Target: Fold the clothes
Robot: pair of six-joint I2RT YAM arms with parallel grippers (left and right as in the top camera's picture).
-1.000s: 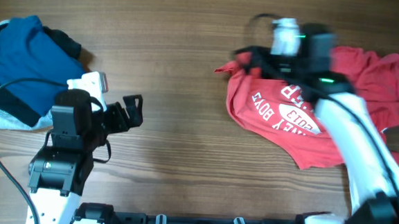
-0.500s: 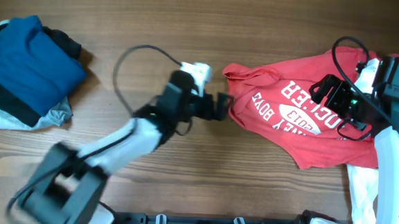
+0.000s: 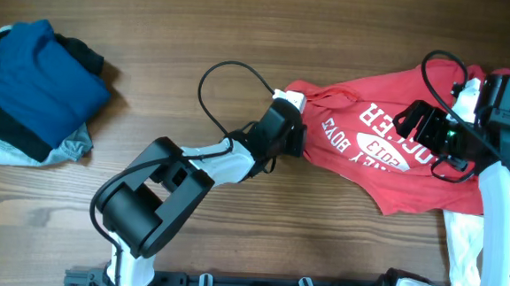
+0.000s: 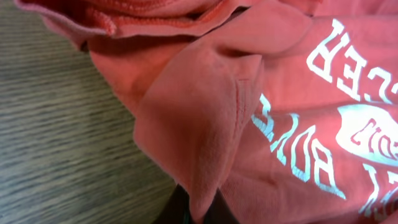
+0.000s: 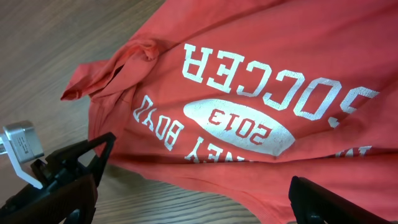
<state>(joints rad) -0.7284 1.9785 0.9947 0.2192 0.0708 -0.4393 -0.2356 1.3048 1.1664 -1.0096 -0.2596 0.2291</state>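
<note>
The red T-shirt (image 3: 412, 186) lies crumpled, far from the blue pile (image 3: 33, 72). It looks soft and floppy, so grab its edges. The left claw (image 3: 292, 138) pinches the edge nearest the pile. The right claw (image 3: 416, 126) gapes wide, empty.

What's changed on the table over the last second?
The left tool reached forward and rightward to the left edge of the red T-shirt. The right tool pulled back rightward. The blue clothes pile stayed put.

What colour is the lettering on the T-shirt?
White lettering on the red T-shirt; clearest in the right wrist view.
</note>
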